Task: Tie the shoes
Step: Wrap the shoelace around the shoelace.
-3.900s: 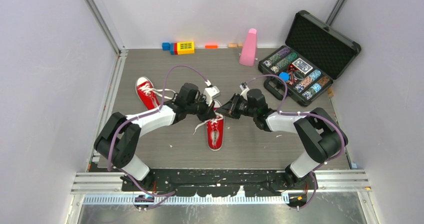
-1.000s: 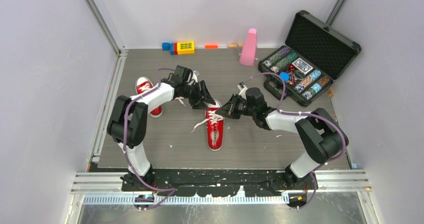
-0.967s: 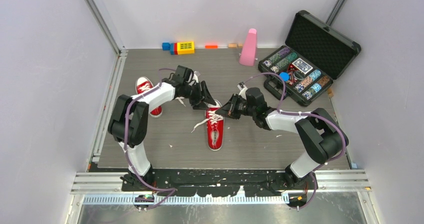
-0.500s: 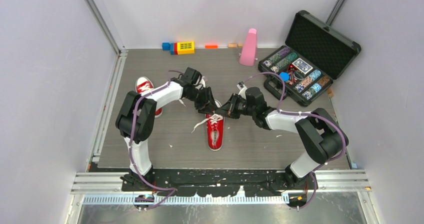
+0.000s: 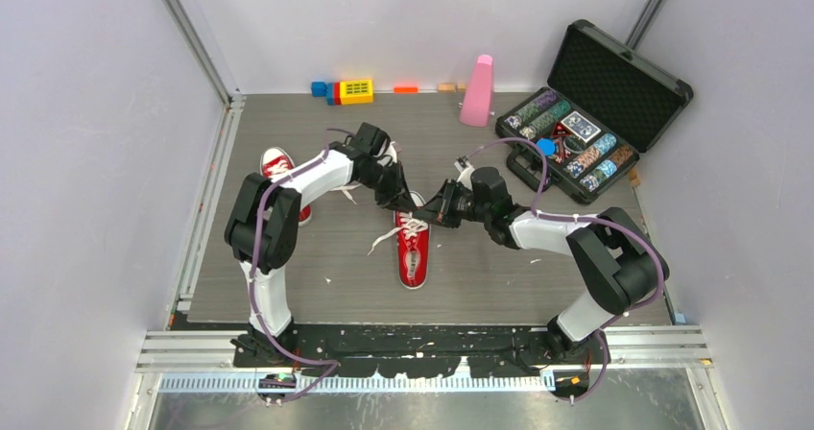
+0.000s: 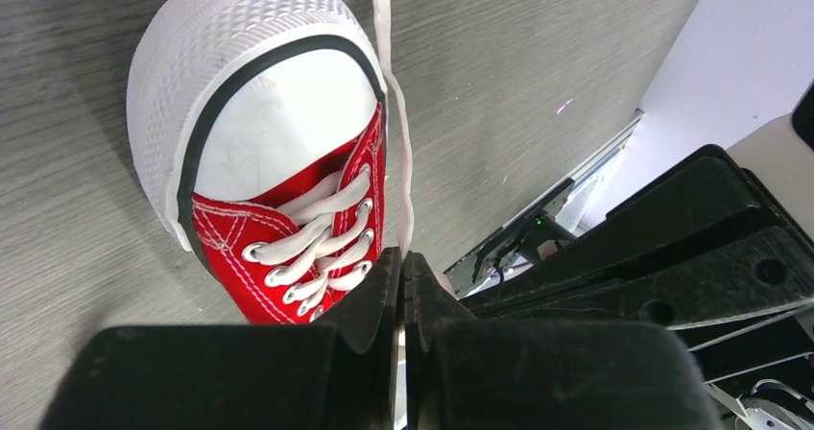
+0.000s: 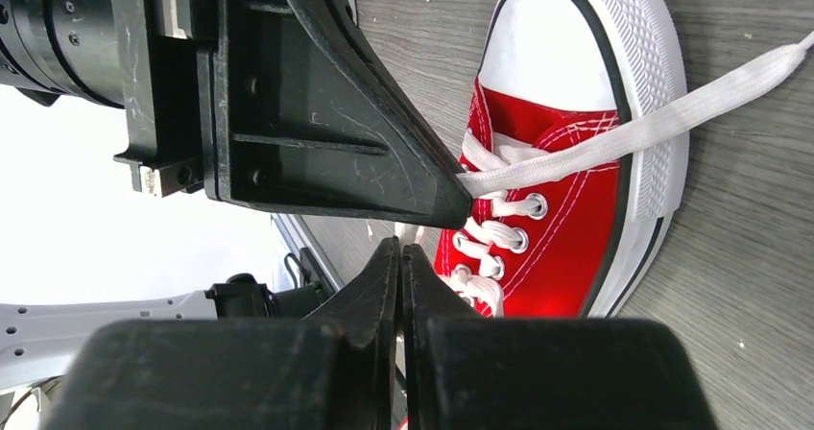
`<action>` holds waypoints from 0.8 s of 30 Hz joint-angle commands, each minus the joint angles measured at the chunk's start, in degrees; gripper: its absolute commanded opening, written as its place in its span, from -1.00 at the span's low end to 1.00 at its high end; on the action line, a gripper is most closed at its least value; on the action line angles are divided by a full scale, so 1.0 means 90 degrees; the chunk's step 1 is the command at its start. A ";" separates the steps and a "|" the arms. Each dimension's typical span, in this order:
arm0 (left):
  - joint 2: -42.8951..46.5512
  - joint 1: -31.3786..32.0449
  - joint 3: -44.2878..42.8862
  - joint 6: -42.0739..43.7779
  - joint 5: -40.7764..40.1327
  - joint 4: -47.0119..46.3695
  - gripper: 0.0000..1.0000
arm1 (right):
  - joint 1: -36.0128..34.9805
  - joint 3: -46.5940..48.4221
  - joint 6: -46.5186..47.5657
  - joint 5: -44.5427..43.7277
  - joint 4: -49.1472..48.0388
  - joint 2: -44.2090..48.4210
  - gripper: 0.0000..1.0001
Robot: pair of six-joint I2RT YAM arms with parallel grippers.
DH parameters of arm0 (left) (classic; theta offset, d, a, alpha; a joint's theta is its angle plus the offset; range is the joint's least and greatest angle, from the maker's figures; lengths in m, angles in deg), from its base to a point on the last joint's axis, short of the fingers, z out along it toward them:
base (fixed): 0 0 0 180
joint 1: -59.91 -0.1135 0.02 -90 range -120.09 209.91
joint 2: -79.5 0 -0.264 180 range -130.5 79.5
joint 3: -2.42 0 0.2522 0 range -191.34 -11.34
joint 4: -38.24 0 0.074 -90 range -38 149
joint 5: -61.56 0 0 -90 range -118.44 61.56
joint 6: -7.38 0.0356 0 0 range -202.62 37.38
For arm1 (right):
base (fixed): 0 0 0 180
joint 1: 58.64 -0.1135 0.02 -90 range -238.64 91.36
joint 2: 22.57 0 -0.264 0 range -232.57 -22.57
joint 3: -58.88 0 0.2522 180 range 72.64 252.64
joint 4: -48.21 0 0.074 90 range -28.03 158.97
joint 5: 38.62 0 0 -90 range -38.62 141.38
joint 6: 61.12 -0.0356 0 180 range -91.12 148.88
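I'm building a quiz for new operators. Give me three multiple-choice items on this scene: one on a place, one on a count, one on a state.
1. Where on the table is the open case? A) far right B) near left C) between the arms
2. How many red shoes show? A) one B) two C) four
3. The left gripper is: A) wide open B) shut on a lace C) shut on a block

Answers: 1 A, it sits at the far right corner. 2 B, one lies mid-table, the other farther left. 3 B, its fingers pinch a taut lace.
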 commanded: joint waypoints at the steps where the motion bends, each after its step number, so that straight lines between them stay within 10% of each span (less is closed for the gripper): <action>1: 0.0099 0.0025 -0.0237 0.0187 0.0015 0.0371 -0.95 | -0.0039 0.0234 0.0143 0.0000 -0.0165 0.0015 -0.80; 24: 0.0001 0.0025 -0.0563 0.0242 0.0078 0.0612 -0.95 | -0.0042 0.0177 0.0197 -0.0031 -0.0100 0.0014 -0.39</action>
